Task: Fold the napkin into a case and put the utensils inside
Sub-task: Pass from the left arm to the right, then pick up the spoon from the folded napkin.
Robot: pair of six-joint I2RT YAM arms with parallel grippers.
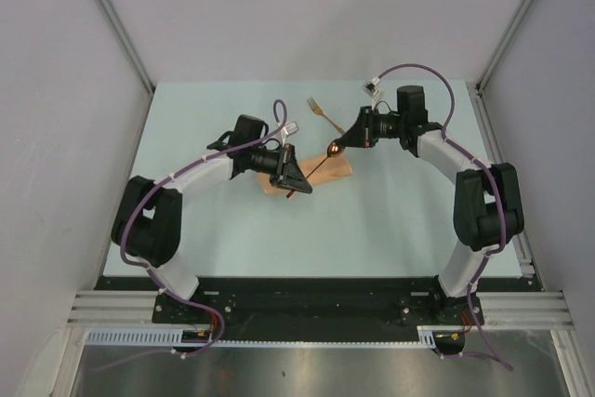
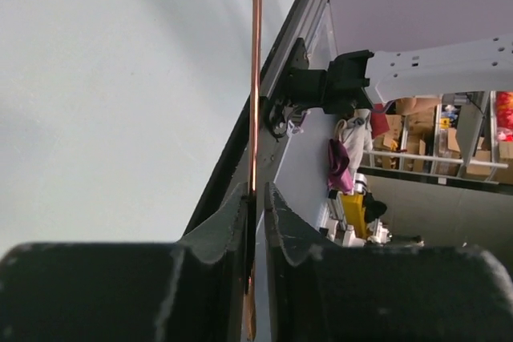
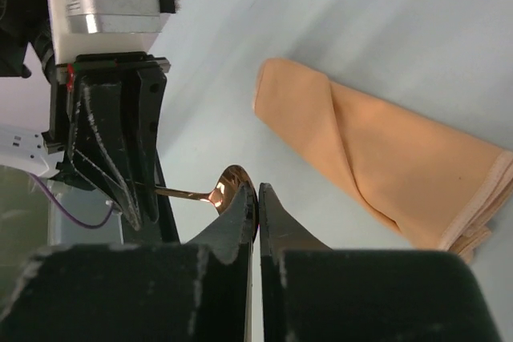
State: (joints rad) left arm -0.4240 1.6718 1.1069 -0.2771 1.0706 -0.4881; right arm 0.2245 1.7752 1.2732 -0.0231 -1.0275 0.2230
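Note:
The napkin (image 1: 338, 171) (image 3: 385, 162) lies folded into a long peach strip on the table's middle. Above it a copper spoon (image 1: 316, 165) hangs between both arms. My left gripper (image 1: 297, 183) (image 2: 256, 190) is slightly open around the spoon's thin handle (image 2: 255, 78), which runs straight up out of its jaws. My right gripper (image 1: 340, 144) (image 3: 258, 190) is shut on the edge of the spoon bowl (image 3: 231, 185). In the right wrist view the left gripper's fingers (image 3: 120, 150) are around the far end of the handle. A copper fork (image 1: 322, 112) lies on the table behind the napkin.
The pale green table (image 1: 232, 239) is walled in by grey panels on the left, back and right. A metal rail (image 1: 307, 309) carrying both arm bases runs along the near edge. Purple cables loop over each arm.

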